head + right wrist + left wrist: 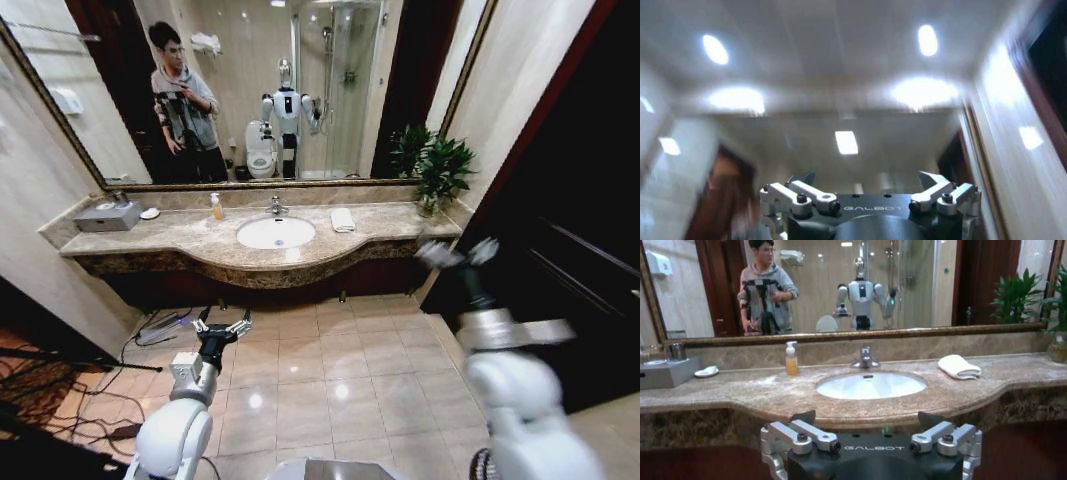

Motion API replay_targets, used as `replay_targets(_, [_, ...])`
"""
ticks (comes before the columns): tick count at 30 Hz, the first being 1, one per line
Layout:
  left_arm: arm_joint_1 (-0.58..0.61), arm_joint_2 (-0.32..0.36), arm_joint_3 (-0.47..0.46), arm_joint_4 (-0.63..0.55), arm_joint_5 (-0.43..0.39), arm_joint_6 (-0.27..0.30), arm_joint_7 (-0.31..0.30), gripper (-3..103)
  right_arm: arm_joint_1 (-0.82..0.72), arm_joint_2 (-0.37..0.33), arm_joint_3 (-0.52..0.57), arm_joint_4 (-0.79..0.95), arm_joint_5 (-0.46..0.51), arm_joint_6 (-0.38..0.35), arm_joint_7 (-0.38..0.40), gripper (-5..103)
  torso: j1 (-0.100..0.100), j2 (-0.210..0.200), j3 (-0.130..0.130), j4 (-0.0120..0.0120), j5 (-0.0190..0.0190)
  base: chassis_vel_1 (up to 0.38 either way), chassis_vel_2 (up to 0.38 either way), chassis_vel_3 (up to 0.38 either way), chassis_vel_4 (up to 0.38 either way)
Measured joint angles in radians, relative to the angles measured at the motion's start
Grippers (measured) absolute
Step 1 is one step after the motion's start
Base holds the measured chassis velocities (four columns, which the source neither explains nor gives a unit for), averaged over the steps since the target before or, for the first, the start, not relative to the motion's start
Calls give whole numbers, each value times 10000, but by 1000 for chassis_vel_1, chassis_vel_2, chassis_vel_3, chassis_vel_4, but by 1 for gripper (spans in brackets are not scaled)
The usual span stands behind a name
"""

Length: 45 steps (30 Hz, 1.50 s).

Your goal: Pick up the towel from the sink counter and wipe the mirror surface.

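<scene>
So the robot's standing back on the tiled floor [300, 370], well away from the sink counter [190, 235]. The towel [342, 219] is folded up on that marbled surface, just to the right of the white basin [275, 232] and faucet [276, 206], nothing touching it. Behind it the mirror surface [250, 90] runs the whole length of the surface, and you can see the robot's own reflection in it.

Left end effector [221, 327] is held low in front, pointing at the counter, fingers spread wide open with nothing in them. Right end effector [458, 252] is lifted higher over on the right side, also open and empty; its wrist cam is aimed at the ceiling lights.

Other stuff on the surface: a soap bottle [216, 207] left of the basin, a grey box [108, 215] at the far left end, and a potted plant [440, 172] at the far right.
</scene>
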State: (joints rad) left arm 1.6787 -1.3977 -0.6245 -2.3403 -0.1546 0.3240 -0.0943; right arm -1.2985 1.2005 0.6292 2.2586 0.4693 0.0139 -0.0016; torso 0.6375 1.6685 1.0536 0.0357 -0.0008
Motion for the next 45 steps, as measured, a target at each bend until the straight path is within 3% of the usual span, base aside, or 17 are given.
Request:
replay_targets(1, [0, 1, 1, 0, 0, 0, 1, 100, -329, 453, -630, -1665, -324, -526, 113, 100, -1, -1, 2, -2, 13, 0, 0, 0, 0])
replay_targets(2, [2, 2, -1, -1, 0, 0, 0, 100, -475, 738, -887, -2871, -708, -557, -68, 100, 1, -3, 4, 5, 26, 0, 0, 0, 0])
replay_targets(3, [0, 1, 1, 0, 0, 0, 1, 100, -560, 1074, -954, -4149, -1244, -270, -333, 100, 1, -3, 4, 6, 10, 0, 0, 0, 0])
replay_targets(6, [-2, 2, 0, -1, 0, 0, 1, 100, -667, 1595, -959, -5705, -1627, 151, -486, 100, 0, -3, 3, -5, 16, 0, 0, 0, 0])
replay_targets(9, [1, 1, 0, -1, 0, 0, 0, 100, -752, 1785, -971, -5941, -1801, 260, -405, 100, 0, -2, 4, -3, 16, 0, 0, 0, 0])
replay_targets(10, [2, 1, 0, 0, 0, 0, 1, 100, -868, 1803, -971, -5744, -2178, 730, -390, 100, 0, -2, 1, 5, -2, 0, 0, 0, 0])
replay_targets(13, [1, 1, 0, 0, 0, 0, 0, 100, -1120, 1969, -1043, -5186, -3469, 2394, -349, 100, -1, -2, 1, 1, 4, 0, 0, 0, 0])
replay_targets(14, [1, 1, 0, 0, 0, 0, 0, 100, -1120, 1969, -1043, -5186, -3469, 2394, -349, 100, -1, -2, 1, 1, 4, 0, 0, 0, 0])
replay_targets(15, [1, 1, 0, 0, 0, 0, 1, 100, -1206, 2108, -1145, -4896, -3911, 3068, -243, 100, -1, -1, 0, 2, 4, 0, 0, 0, 0])
replay_targets(16, [1, 1, 0, 0, 0, 0, 0, 100, -1261, 2191, -1250, -4662, -4018, 3279, -123, 100, -2, -2, 1, 3, 6, 0, 0, 0, 0])
replay_targets(18, [1, 1, 0, 0, 0, 0, 0, 100, -1300, 2228, -1340, -4475, -4003, 3326, -49, 100, -1, -1, 1, 2, 6, 0, 0, 0, 0])
replay_targets(21, [1, 1, 0, -1, -1, 0, 0, 100, -1501, 2261, -1499, -3864, -3708, 2983, -75, 100, -1, -2, 1, 4, 6, 0, 0, 0, 0])
replay_targets(23, [1, 2, 0, -1, 0, 0, 0, 100, -1811, 2189, -1467, -3170, -3170, 2072, -398, 100, -2, -1, 1, 0, 6, 0, 0, 0, 0])
replay_targets(28, [1, 1, 0, 0, 0, 0, 1, 100, -2025, 2103, -1309, -2611, -2752, 1438, -665, 100, -2, -1, 0, 1, 6, 0, 0, 0, 0])
replay_targets(36, [2, 1, 0, 0, 0, 0, 0, 100, -2100, 2217, -1314, -2216, -2606, 997, -652, 100, -4, 1, -1, 2, 6, -12, 11, 13, -12])
replay_targets(45, [-1, 1, 0, 0, 0, 0, 0, 100, -2027, 2343, -1175, -2251, -2646, 980, -616, 100, 4, -2, 3, 2, 7, -113, 103, 136, -133])
